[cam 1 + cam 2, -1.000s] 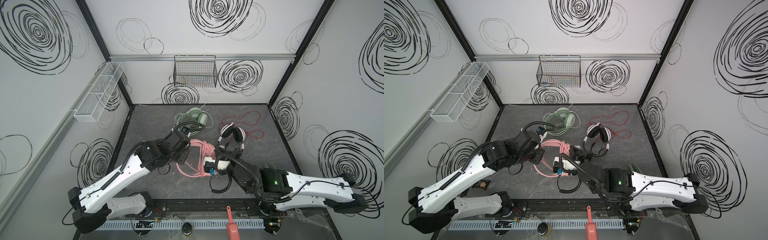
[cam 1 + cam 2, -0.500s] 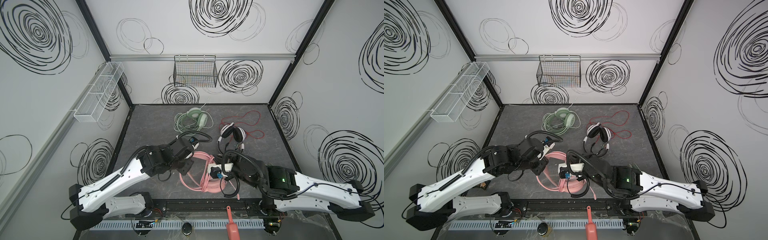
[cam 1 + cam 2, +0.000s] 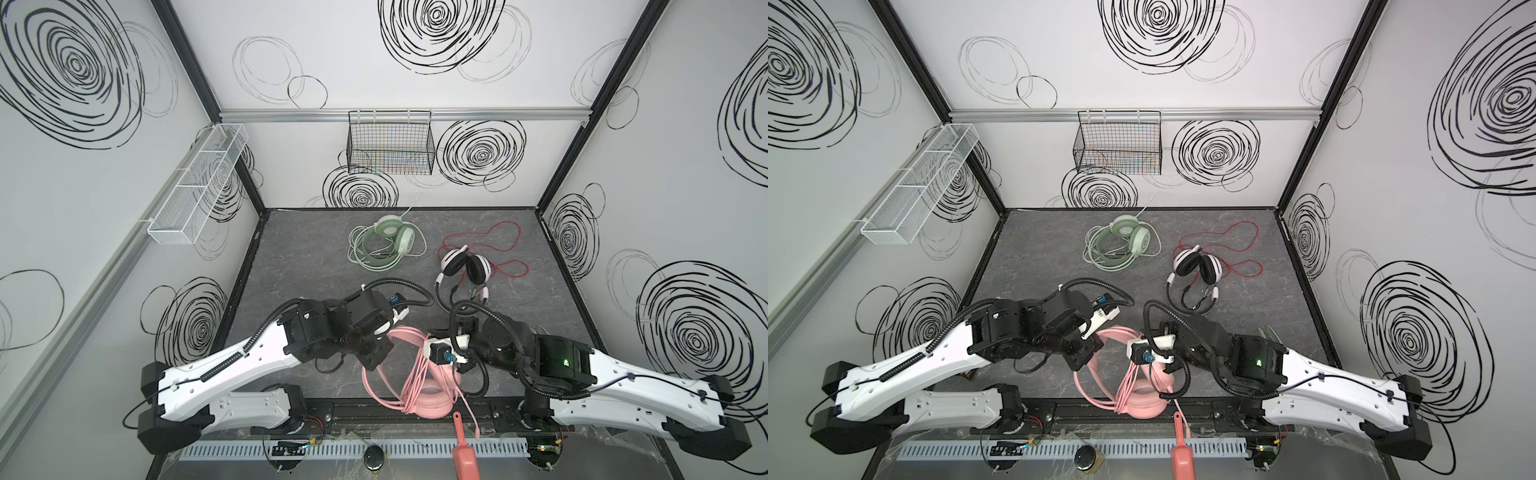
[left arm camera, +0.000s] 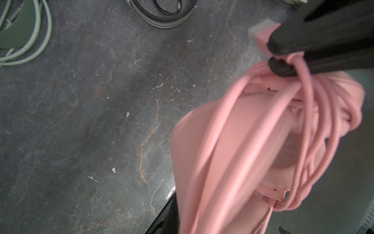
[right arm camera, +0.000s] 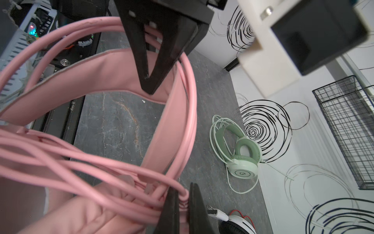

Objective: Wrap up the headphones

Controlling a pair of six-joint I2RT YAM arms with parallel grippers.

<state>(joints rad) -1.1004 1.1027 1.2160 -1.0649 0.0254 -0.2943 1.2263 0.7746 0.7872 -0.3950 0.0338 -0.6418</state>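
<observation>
The pink headphones hang over the table's front edge, held between both grippers. My left gripper is shut on the pink headband; in the left wrist view the band hides its jaws. My right gripper is shut on a bundle of pink cable loops that drape across the ear cups. In both top views the left gripper is to the left of the right gripper. The mint-green headphones lie coiled at the back. The white-and-black headphones lie right of centre, red cable loose.
A black wire basket hangs on the back wall and a white mesh shelf on the left wall. A red-handled scoop lies beyond the black front rail. Bare grey table spreads at the left.
Both grippers have moved toward the table's front edge, carrying the pink headphones and cable bundle from the middle of the table. The other two headsets have not moved.
</observation>
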